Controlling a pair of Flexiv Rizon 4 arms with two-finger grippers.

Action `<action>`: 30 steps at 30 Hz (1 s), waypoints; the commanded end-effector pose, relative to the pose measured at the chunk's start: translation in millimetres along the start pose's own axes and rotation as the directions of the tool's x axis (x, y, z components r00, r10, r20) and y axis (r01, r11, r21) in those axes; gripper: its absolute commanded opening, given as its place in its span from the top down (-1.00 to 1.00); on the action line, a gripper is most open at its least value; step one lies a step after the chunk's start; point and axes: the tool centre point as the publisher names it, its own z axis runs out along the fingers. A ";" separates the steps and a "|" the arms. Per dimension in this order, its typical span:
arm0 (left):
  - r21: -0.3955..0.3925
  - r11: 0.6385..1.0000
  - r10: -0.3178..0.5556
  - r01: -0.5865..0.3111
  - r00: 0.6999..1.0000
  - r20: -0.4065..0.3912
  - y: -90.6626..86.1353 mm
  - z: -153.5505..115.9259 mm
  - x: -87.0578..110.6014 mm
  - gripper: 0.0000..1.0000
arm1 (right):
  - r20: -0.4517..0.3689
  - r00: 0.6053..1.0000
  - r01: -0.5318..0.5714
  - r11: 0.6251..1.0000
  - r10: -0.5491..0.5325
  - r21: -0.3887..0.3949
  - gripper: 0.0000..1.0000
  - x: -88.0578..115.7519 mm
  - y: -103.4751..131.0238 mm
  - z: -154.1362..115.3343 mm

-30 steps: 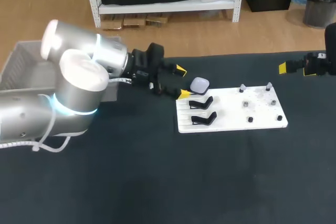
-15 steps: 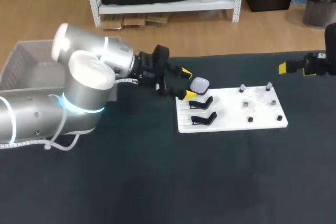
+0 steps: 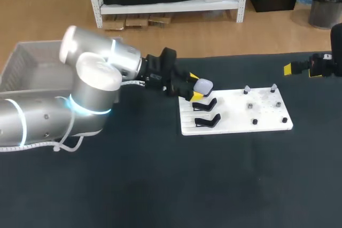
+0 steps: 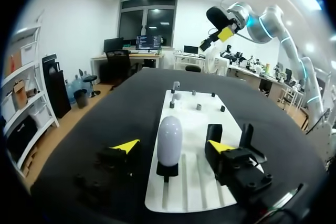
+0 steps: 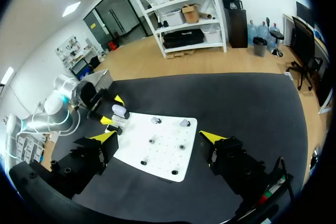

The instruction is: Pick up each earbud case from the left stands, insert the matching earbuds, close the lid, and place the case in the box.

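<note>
A pale lavender earbud case (image 3: 203, 85) stands upright on the far black stand at the left end of a white board (image 3: 235, 115). My left gripper (image 3: 193, 86) comes in from the left and is open, with one yellow tip on each side of the case. In the left wrist view the case (image 4: 169, 139) stands between the fingers (image 4: 126, 145) with a gap on both sides. Two more black stands (image 3: 206, 111) nearer me hold nothing. Small grey and black pieces (image 3: 249, 106) stand on the board's right half. My right gripper (image 3: 299, 68) hangs open at the far right, well away from the board (image 5: 157, 153).
A pale open box (image 3: 26, 65) sits at the table's far left, behind my left arm. The dark tabletop (image 3: 176, 180) stretches wide in front of the board. In the right wrist view my left arm (image 5: 65, 106) shows beside the case (image 5: 119, 111).
My left arm has moved right, bringing its fingers from short of the case to either side of it, and they have drawn slightly closer together. The right arm has kept still.
</note>
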 end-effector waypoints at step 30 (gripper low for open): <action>0.046 0.998 -0.035 0.034 0.999 0.022 8.6 16.6 5.5 0.64 | -0.001 1.000 -0.001 1.000 0.001 0.004 -1.00 -0.2 1.2 -1.3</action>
